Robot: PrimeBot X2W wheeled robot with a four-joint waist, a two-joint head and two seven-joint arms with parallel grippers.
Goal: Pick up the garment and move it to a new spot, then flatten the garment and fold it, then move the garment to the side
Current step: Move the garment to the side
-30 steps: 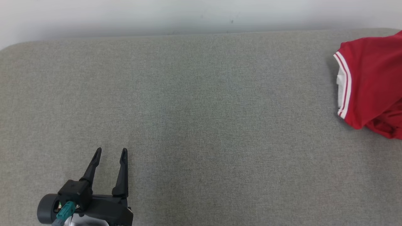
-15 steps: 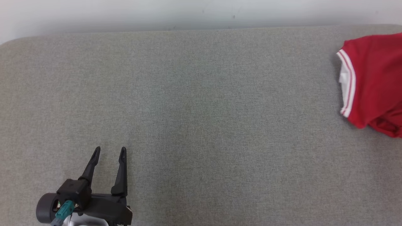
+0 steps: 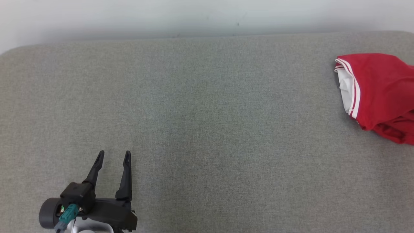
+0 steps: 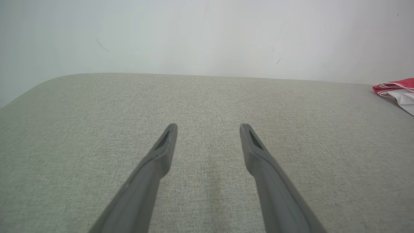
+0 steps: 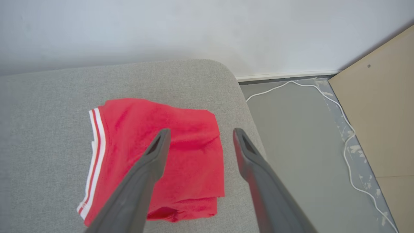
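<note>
The garment [image 3: 381, 94] is a folded red piece with a white-striped hem, lying at the far right of the grey cushioned surface [image 3: 207, 113]. In the right wrist view the garment [image 5: 190, 155] rests flat near the surface's rounded corner, and my right gripper [image 5: 200, 134] hovers above it, open, with nothing between its fingers. At the lower left of the head view my left gripper [image 3: 113, 157] stands open over bare fabric, far from the garment. The left wrist view shows the left gripper [image 4: 208, 129] open and a corner of the garment [image 4: 396, 90] at its right edge.
A white wall runs behind the surface. Right of the surface's corner lies grey floor [image 5: 300, 129] with a white cable [image 5: 346, 136] trailing across it and a tan board [image 5: 385, 106] leaning at the far right.
The garment has dropped from a raised, hanging shape to lie flat on the surface, released by the right gripper. The left gripper has not moved.
</note>
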